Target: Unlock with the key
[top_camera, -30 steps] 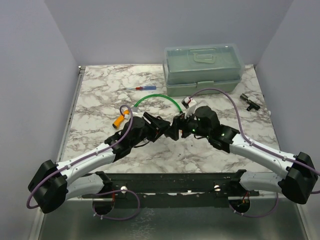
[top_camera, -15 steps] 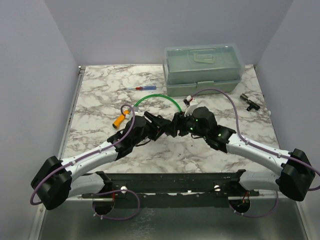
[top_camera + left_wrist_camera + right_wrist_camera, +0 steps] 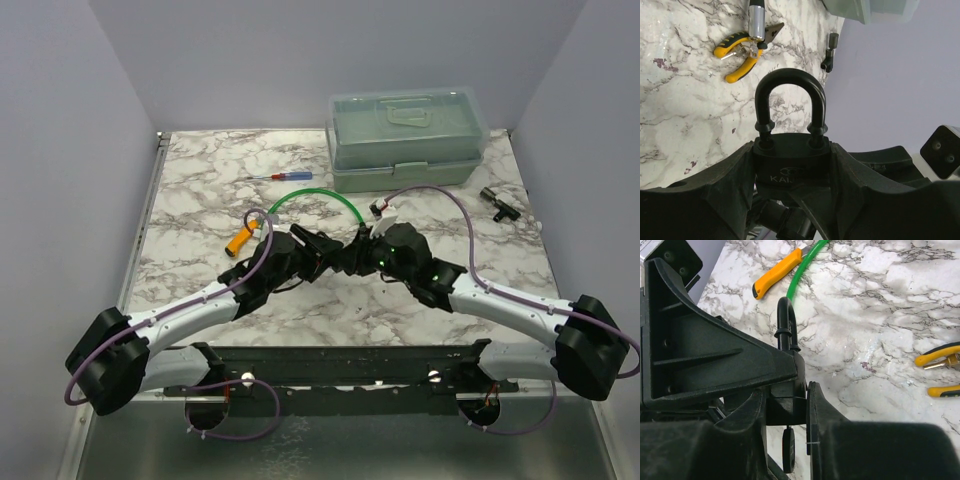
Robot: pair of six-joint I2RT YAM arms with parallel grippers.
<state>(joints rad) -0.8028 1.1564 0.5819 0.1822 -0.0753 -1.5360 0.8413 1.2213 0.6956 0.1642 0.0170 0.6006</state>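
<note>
A black padlock [image 3: 790, 167] with its shackle up sits in my left gripper [image 3: 791, 152], whose jaws are shut on the sides of the body. The key [image 3: 788, 450], a dark head seen edge-on, hangs from the underside of the padlock [image 3: 785, 407]; its blade is hidden inside. My right gripper [image 3: 786, 432] has its jaws closed on the padlock's body from the right. Thin gaps show on both sides of the key head. In the top view both grippers [image 3: 340, 255] meet at mid-table, and the padlock is hidden between them.
A green-grey lidded box [image 3: 405, 135] stands at the back right. A screwdriver [image 3: 280, 177], a green cable [image 3: 320, 195], an orange-handled tool [image 3: 240, 242] and a small black part [image 3: 497, 203] lie around. Yellow-handled pliers [image 3: 740, 50] lie beyond the padlock.
My right gripper has slid left up to the padlock and its jaws have closed on the padlock's body. The left gripper has kept its hold on the padlock.
</note>
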